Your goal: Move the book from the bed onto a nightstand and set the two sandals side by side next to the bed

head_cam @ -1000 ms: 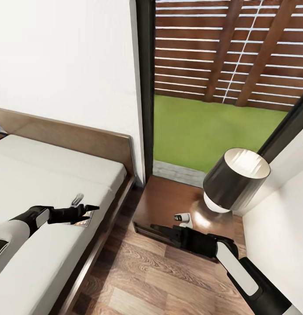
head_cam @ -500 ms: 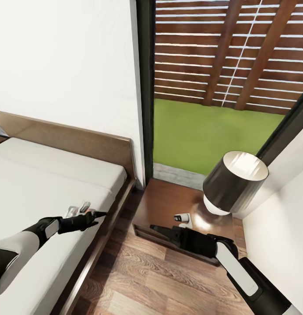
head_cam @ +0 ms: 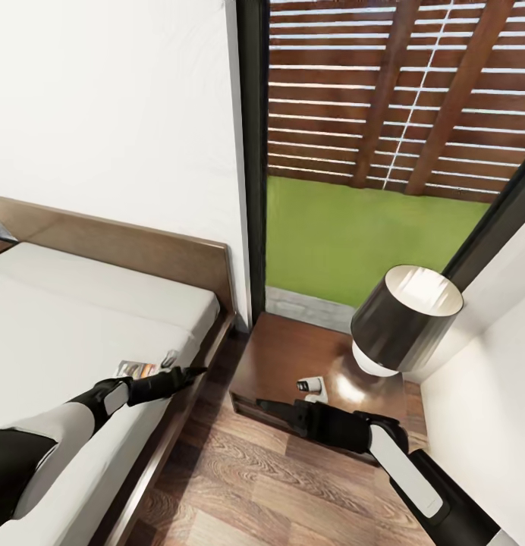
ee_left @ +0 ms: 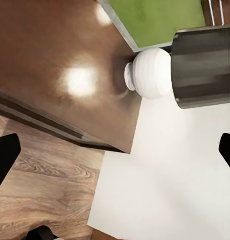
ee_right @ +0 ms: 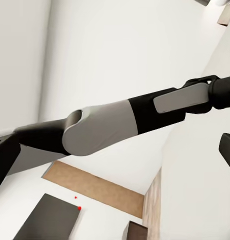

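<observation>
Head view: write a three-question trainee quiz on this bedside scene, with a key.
1. True or false: the book lies on the nightstand.
2. What stands on the nightstand beside the window? A: a lamp. B: a sandal. C: a pillow.
3. Fill in: by the left wrist view, the left tool has its jaws ___.

Key:
1. False; it lies on the bed.
2. A.
3. Open, with nothing between them.

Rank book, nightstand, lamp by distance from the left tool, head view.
From the left tool:
1. Book: on the mattress at the bed's edge, right beside the tool.
2. Nightstand: across the floor gap, toward the window.
3. Lamp: on the nightstand's far side, by the wall.
</observation>
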